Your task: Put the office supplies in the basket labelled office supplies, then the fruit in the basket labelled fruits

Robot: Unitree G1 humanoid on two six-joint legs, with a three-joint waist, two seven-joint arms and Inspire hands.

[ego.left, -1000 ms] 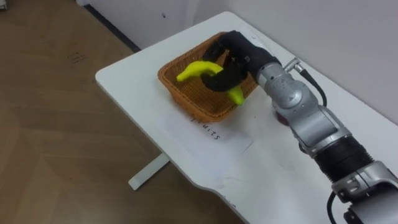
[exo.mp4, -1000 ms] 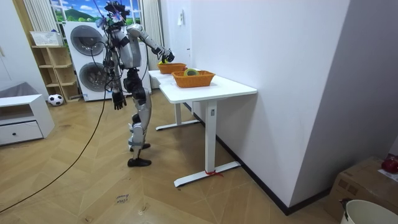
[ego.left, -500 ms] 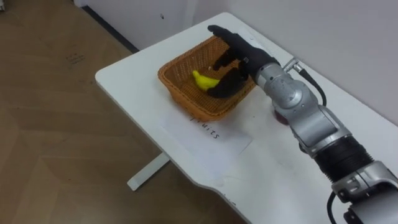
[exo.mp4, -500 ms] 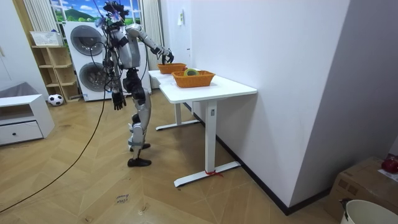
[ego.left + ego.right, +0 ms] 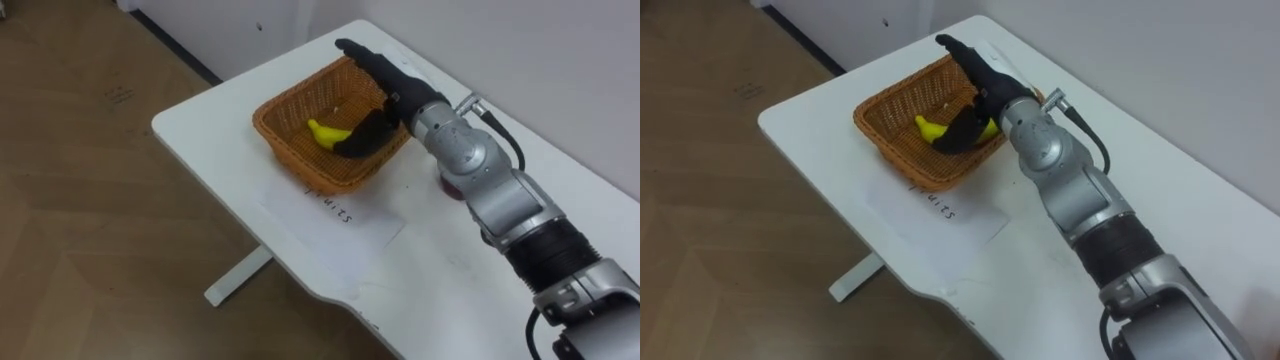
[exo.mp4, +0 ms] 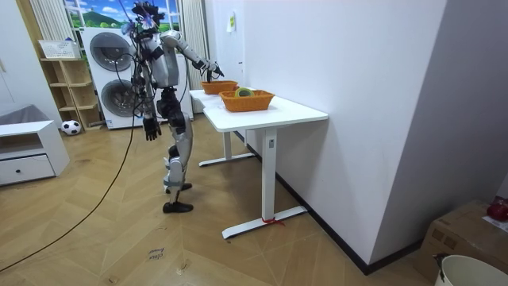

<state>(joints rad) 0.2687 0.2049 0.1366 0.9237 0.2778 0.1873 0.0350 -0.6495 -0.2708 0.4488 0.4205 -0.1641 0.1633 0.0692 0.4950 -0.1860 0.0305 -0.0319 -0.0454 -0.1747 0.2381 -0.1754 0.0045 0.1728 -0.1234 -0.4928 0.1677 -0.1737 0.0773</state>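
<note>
A yellow banana (image 5: 325,131) lies inside the wicker fruit basket (image 5: 300,168) near the white table's (image 5: 215,120) corner. My right hand (image 5: 392,92) hovers over the basket's far rim, open, fingers straight and the thumb pointing down beside the banana, holding nothing. In the room view I stand at the table's far end with the right arm stretched to that basket (image 6: 218,86). My left hand (image 6: 148,127) hangs by my side. A second wicker basket (image 6: 247,99) with something green and yellow in it stands nearer the room camera.
A white paper label (image 5: 340,218) lies on the table against the fruit basket. Wooden floor lies beyond the table's edge. A washing machine (image 6: 111,63), a shelf (image 6: 67,79) and a low white cabinet (image 6: 28,155) stand behind me.
A second ago my right hand was curled round the banana above the basket. The fingers have straightened and the banana has dropped into the basket.
</note>
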